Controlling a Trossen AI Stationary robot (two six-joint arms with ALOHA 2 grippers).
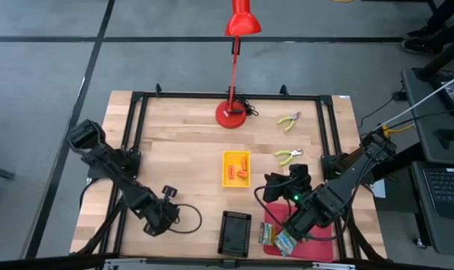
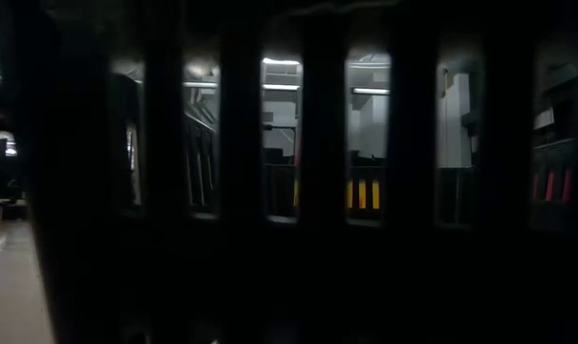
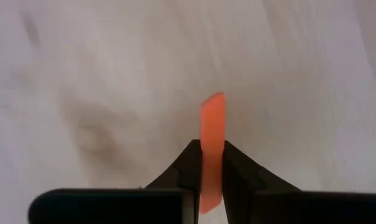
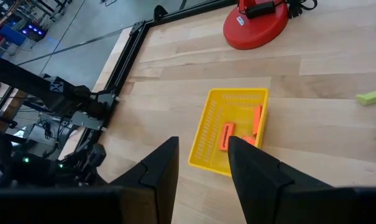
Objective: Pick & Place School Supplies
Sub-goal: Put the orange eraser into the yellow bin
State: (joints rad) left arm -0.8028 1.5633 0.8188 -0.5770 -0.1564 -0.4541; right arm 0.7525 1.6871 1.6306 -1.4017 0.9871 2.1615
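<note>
My left gripper (image 1: 167, 196) is over the table's near-left part, shut on a short orange stick (image 3: 212, 121); the high view hides the stick under the gripper. My right gripper (image 4: 203, 152) hangs open at the near-right, just right of the yellow tray (image 4: 234, 127), touching nothing. Other orange sticks (image 1: 238, 171) lie in that tray. Two pliers with yellow-green handles (image 1: 289, 120) (image 1: 289, 155) lie flat on the wood at the right. Yellow-green printed boxes (image 1: 276, 236) rest in the red tray (image 1: 317, 249). My left gripper pinches the orange stick between its two fingers (image 3: 189, 167). The fingers lie along the stick, and its free end (image 3: 213, 102) juts out past the fingertips. The wooden table shows behind it; whether the stick touches the wood I cannot tell.
A red desk lamp's base (image 1: 232, 114) stands at the table's far middle. A black tray (image 1: 235, 232) sits at the near edge and blocks the low view with its dark slats (image 2: 241, 172). A black frame (image 1: 136, 112) rims the table. Bare wood lies between the arms.
</note>
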